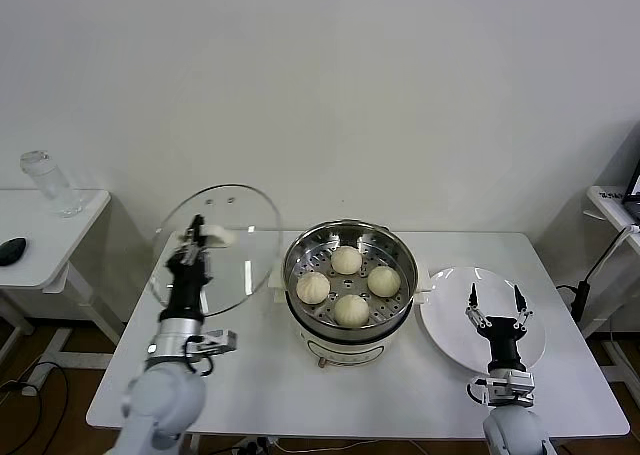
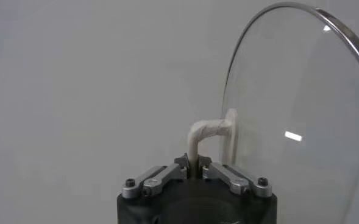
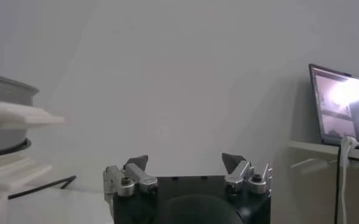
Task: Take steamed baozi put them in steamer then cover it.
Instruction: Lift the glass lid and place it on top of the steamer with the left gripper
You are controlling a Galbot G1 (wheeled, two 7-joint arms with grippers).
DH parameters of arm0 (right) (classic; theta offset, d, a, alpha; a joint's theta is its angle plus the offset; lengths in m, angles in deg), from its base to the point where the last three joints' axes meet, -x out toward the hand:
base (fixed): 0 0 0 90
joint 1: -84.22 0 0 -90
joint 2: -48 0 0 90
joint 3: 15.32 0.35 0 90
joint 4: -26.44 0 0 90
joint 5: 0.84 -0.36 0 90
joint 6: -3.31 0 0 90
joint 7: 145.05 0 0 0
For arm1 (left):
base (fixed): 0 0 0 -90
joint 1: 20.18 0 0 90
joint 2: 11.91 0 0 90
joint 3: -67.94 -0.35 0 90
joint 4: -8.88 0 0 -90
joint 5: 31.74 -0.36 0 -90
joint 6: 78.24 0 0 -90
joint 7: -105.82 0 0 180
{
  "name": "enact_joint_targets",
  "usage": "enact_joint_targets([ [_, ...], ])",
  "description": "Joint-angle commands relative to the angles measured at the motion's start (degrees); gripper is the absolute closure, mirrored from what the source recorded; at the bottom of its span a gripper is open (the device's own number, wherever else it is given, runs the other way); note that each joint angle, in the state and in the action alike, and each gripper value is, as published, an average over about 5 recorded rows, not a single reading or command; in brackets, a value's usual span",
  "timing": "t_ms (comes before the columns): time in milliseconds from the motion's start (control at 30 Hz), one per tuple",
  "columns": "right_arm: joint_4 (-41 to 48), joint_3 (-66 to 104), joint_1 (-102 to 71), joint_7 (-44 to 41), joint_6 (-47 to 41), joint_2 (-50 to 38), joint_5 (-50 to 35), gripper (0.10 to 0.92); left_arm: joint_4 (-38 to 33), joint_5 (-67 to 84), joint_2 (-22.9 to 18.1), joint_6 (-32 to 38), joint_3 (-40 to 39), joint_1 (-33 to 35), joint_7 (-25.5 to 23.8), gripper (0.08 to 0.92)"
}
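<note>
Four steamed baozi (image 1: 347,283) sit in the steamer (image 1: 300,275) mid-worktop (image 1: 260,375). The left gripper (image 1: 195,233) pinches the cover (image 1: 240,245) handle, apparently holding it tilted beside the steamer. The right gripper (image 1: 495,298) hovers spread over a white plate (image 1: 450,320).

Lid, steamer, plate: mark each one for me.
lid (image 1: 240,240), head view, on the clear glass left of the steamer.
steamer (image 1: 395,247), head view, on its steel rim.
plate (image 1: 450,310), head view, on bare white surface beside the right hand.
</note>
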Motion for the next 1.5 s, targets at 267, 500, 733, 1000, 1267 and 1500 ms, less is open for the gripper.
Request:
enact_joint_targets([
  [267, 0.6, 1.0, 0.6, 0.3, -0.9, 2.2, 2.3, 0.203, 1.7, -9.7, -7.6, -15.8, -26.0, -15.3, -16.8, 0.813],
  [500, 1.4, 1.4, 1.1, 0.4, -1.5, 2.8, 3.0, 0.203, 6.4, -13.3, -12.1, -18.7, -30.7, -18.1, -20.6, 0.813],
  [733, 1.7, 1.7, 1.1, 0.4, -1.5, 3.4, 3.3, 0.203, 10.2, -17.5, -15.6, -20.0, -32.5, -18.7, -22.1, 0.813],
  [1000, 1.6, 2.0, 0.9, 0.3, -1.4, 3.7, 3.5, 0.203, 12.0, -24.1, -16.6, -19.6, -31.9, -17.7, -24.7, 0.813],
  [1267, 2.0, 1.8, 1.2, 0.2, -1.4, 4.1, 3.9, 0.203, 13.4, -26.6, -18.9, -19.6, -31.0, -16.8, -25.6, 0.813],
  [1500, 2.1, 1.8, 1.4, 0.2, -1.5, 4.2, 4.2, 0.203, 15.3, -30.5, -19.7, -18.5, -30.6, -16.3, -25.7, 0.813],
])
